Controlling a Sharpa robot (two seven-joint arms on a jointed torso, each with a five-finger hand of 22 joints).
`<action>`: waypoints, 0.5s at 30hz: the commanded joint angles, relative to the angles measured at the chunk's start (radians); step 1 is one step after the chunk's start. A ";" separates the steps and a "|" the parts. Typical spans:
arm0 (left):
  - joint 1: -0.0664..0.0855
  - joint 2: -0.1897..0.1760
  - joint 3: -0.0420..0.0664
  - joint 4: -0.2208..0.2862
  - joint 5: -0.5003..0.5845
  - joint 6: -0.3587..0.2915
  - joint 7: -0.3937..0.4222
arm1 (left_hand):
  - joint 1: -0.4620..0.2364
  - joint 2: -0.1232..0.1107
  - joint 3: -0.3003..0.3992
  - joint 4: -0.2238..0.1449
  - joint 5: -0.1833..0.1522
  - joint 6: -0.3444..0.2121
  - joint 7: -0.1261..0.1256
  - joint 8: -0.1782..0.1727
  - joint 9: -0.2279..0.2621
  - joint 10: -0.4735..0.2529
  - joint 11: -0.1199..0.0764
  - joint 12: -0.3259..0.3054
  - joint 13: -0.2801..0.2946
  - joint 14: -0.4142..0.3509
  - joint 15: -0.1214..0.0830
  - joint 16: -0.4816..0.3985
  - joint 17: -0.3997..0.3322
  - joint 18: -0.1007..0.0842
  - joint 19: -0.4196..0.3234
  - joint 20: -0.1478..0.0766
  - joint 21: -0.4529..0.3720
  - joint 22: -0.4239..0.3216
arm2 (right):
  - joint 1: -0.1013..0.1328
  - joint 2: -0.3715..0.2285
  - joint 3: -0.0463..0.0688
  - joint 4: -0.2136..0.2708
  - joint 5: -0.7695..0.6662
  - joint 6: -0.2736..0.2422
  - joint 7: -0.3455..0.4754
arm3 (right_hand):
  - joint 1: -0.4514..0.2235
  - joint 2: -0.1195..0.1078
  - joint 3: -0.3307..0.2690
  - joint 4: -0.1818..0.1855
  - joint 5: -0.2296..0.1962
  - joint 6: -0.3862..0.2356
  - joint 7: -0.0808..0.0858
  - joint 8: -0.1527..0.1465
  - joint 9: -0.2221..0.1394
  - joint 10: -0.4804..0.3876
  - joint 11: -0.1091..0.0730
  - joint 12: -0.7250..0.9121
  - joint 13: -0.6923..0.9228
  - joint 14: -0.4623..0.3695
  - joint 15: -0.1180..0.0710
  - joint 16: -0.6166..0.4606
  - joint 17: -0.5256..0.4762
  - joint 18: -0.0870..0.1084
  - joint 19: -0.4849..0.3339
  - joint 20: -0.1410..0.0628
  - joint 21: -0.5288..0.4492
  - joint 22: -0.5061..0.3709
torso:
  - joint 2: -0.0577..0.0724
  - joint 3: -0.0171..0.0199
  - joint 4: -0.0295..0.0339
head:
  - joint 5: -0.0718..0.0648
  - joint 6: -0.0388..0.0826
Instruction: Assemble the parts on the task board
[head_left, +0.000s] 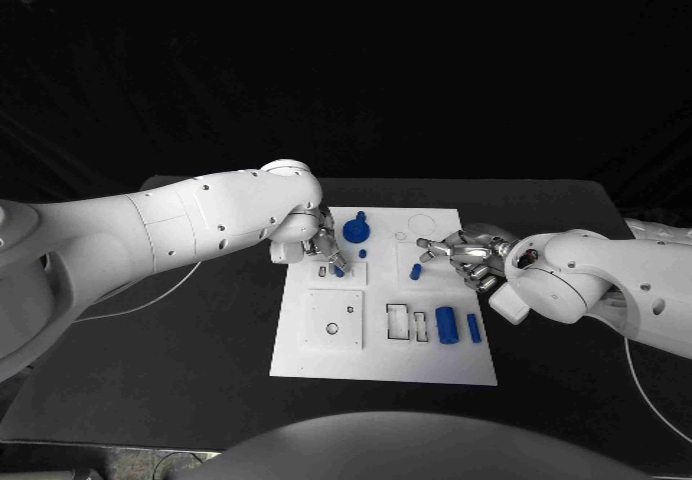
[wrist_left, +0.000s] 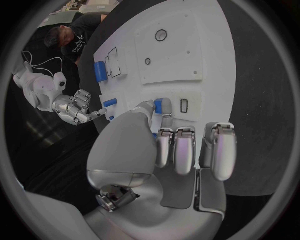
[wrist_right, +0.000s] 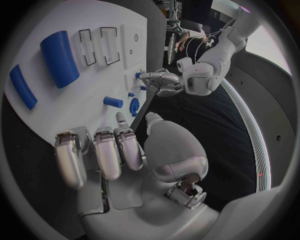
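The white task board (head_left: 320, 362) lies mid-table. My left hand (head_left: 320, 238) hovers over its far left part and pinches a small blue part (wrist_left: 159, 106) between thumb and a finger, just beside a small rectangular slot (wrist_left: 184, 105). My right hand (head_left: 464, 256) hangs over the board's right edge, fingers apart, holding nothing. A short blue peg (head_left: 415, 271) lies just left of it. A round blue knob (head_left: 358, 232) stands at the far end. A thick blue cylinder (head_left: 446, 325) and a slim blue bar (head_left: 473, 328) lie at the near right.
A raised square panel (head_left: 335, 320) with two holes takes up the board's near left, and two rectangular outlines (head_left: 407, 322) sit beside the cylinder. Black tabletop (head_left: 188, 360) surrounds the board on all sides. A thin cable (head_left: 159, 295) trails under my left arm.
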 joint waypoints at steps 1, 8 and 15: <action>0.000 0.000 0.000 0.000 -0.007 0.007 -0.129 | 0.007 0.000 0.005 0.001 0.005 0.002 -0.009 0.005 0.001 0.104 -0.007 0.002 0.263 0.104 -0.003 0.003 0.263 -0.007 0.105 0.001 0.002 0.263 | -0.001 0.001 0.000 0.000 -0.004 0.011 0.002 | 0.010 0.000 -0.004 0.001 0.004 -0.009 0.033 0.005 0.001 0.105 0.006 0.003 0.263 0.104 0.005 0.004 0.263 -0.014 0.105 0.005 0.004 0.263 | 0.000 -0.0001 -0.0007 | 0.000 0.000; 0.000 -0.001 0.000 -0.002 -0.008 0.005 -0.125 | 0.008 0.000 0.006 0.001 0.006 0.002 -0.009 0.005 0.001 0.104 -0.007 0.002 0.263 0.104 -0.003 0.003 0.263 -0.007 0.105 0.001 0.002 0.263 | -0.001 0.000 0.000 0.001 -0.004 0.012 0.001 | 0.011 0.001 -0.004 0.000 0.004 -0.009 0.033 0.006 0.001 0.105 0.006 0.003 0.263 0.104 0.005 0.004 0.263 -0.014 0.105 0.005 0.004 0.263 | 0.001 0.0000 -0.0003 | 0.000 0.000; 0.000 0.000 0.000 -0.006 -0.009 0.005 -0.124 | 0.008 0.000 0.008 0.003 0.008 0.002 -0.008 0.005 0.002 0.104 -0.007 0.002 0.263 0.104 -0.004 0.003 0.263 -0.007 0.105 0.001 0.002 0.263 | -0.001 -0.001 0.000 0.001 -0.004 0.013 -0.001 | 0.011 0.001 -0.004 0.000 0.004 -0.009 0.033 0.006 0.001 0.105 0.006 0.003 0.263 0.104 0.005 0.004 0.263 -0.014 0.105 0.005 0.004 0.263 | 0.000 0.0000 -0.0002 | 0.000 0.000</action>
